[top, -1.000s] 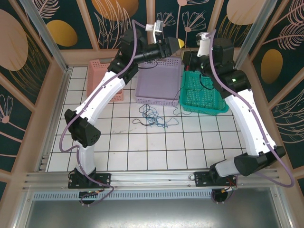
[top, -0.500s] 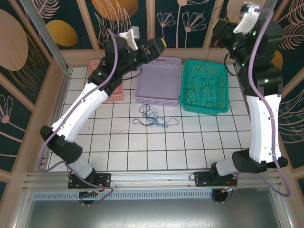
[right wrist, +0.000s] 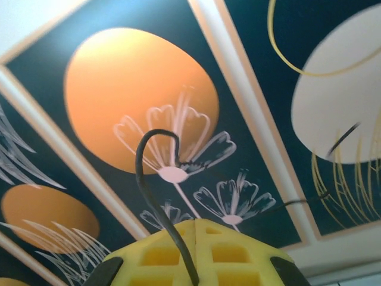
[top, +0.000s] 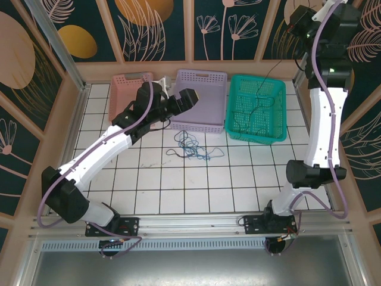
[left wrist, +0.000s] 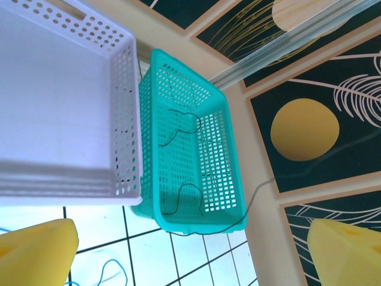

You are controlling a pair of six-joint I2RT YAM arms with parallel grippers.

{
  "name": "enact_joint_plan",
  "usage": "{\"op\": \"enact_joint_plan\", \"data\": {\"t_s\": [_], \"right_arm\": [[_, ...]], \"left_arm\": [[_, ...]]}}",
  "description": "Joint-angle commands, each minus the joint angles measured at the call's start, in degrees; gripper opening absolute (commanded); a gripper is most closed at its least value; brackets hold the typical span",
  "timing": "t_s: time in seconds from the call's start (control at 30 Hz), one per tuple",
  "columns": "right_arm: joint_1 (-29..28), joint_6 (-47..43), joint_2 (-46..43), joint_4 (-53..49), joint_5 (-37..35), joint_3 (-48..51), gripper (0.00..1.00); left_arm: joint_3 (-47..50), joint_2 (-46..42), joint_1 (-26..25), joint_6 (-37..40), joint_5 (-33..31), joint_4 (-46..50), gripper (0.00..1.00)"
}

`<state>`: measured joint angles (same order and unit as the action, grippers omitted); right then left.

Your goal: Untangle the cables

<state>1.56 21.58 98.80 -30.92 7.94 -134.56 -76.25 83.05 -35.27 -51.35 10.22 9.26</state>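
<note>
- Above the tiled table, the overhead camera shows you the tangle of cables [top: 190, 146] lying loose on the white tiles. It sits just in front of the lilac basket [top: 202, 74] and well apart from both arms.
- Your left gripper [top: 189, 95] hangs over that basket's near-left corner. Your right gripper [top: 296, 19] is lifted high at the far right, beside the painted wall.
- One thin black cable [top: 262, 89] drops from the raised gripper into the teal basket [top: 256, 136]. A pink basket [top: 128, 80] stands to the left of the lilac one.
- At the left wrist, you see two yellow fingertips [left wrist: 36, 250] in the bottom corners of the frame, spread as wide as they go and holding nothing.
- Beyond them, the lilac basket and the teal basket sit just beside each other. The black cable lies in loops on the teal mesh floor, with one length trailing out over the near rim.
- A blue strand [left wrist: 113, 271] squiggles on the tiles at the bottom edge, near the left fingertip.
- At the right wrist, you see the yellow pads [right wrist: 161, 256] pressed flat together with the black cable pinched in the seam between them.
- From that seam the cable rises in a hooked curl against the orange disc [right wrist: 137, 101] on the wall panel. A finer length of it shows to the right.
</note>
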Motion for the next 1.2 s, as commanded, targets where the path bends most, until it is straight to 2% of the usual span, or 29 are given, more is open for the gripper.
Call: {"op": "enact_joint_plan", "data": {"t_s": [0.0,0.07,0.23,0.37,0.43,0.53,0.6,0.63,0.83,1.0,1.1,1.17], "right_arm": [[1.0,0.4,0.0,3.3,1.0,6.9,0.0],[2.0,0.7,-1.4,6.2,1.0,15.5,0.0],[4.9,3.1,1.3,7.4,2.5,27.9,0.0],[5.9,3.0,9.8,2.4,5.7,27.8,0.02],[5.8,3.0,13.7,-1.0,7.2,27.0,0.17],[3.9,1.9,11.9,-0.6,4.2,31.1,0.46],[2.8,1.8,9.0,0.2,2.5,34.2,0.56],[2.4,2.1,7.6,0.0,2.1,35.4,0.58],[-0.8,6.3,-5.0,-0.4,-5.1,48.4,0.6],[-7.2,8.3,-20.6,0.4,-8.5,66.9,0.49],[-10.8,8.5,-30.1,-0.4,-8.6,77.1,0.48],[-13.1,8.9,-33.5,-2.8,-9.7,81.7,0.48]], "left_arm": [[1.6,-3.5,-0.1,-1.1,0.5,-2.2,0.98],[2.7,-3.9,-0.1,-1.5,0.8,-2.6,0.99],[3.5,-3.9,-0.1,-1.9,1.3,-2.9,0.98],[2.8,-2.9,-0.1,-1.9,2.3,-3.2,0.98],[2.5,-2.3,-0.1,-2.0,2.7,-3.3,0.98],[1.9,-1.8,-0.1,-2.1,3.2,-3.4,0.98],[1.8,-1.8,-0.1,-2.0,3.3,-3.5,0.98],[1.9,-1.8,-0.1,-1.9,3.3,-3.5,0.98],[4.5,-2.5,-0.2,-2.4,4.0,-3.7,0.97],[9.3,-4.5,-0.8,-1.2,4.9,-3.1,0.93],[13.0,-6.4,-1.3,-0.4,5.3,-2.9,0.9],[15.1,-7.6,-1.5,-0.2,5.7,-3.1,0.89]]}}
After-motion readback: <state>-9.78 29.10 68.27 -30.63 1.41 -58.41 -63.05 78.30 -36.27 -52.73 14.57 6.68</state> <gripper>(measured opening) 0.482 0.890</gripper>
